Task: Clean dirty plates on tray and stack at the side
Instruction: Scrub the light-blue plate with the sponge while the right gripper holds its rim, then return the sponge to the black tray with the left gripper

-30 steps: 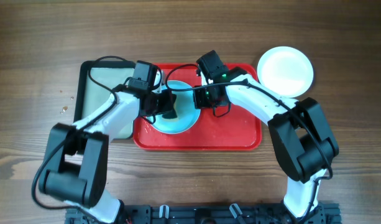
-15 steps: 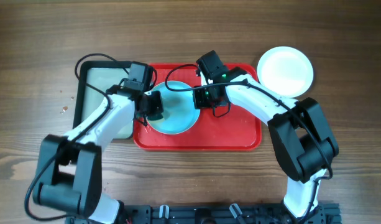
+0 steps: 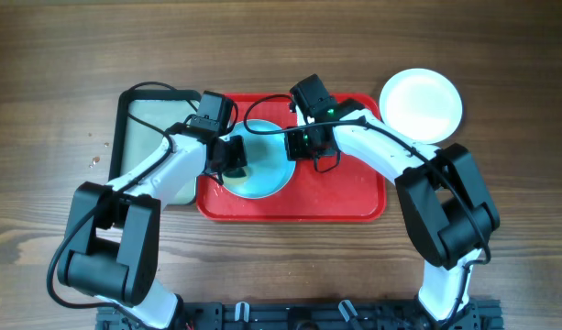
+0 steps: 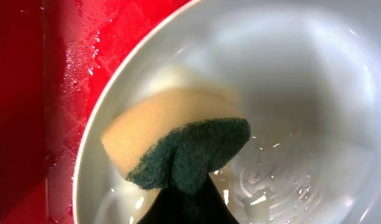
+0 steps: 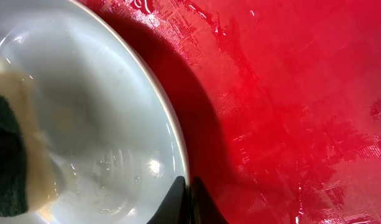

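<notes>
Shifted inward from the plate's left rim since half a second before: left gripper point(image 4: 187, 200), clamped on a yellow-and-green sponge point(image 4: 178, 140) pressed just ahead of its fingertips into the wet aqua plate point(image 4: 302, 87). Right gripper point(image 5: 189, 200) pinched that plate's rim, with the red tray point(image 5: 289, 93) beneath and beyond it. White plate point(image 3: 422, 104) lay well apart to its right, off the tray. Grey-green tray point(image 3: 145, 115) lay to the left of the left gripper.

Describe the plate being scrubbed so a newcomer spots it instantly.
Find the big red tray mid-table. On its left half lies the aqua plate, a yellow-and-green sponge pressed on it. The white plate sits off the tray, on bare wood.
</notes>
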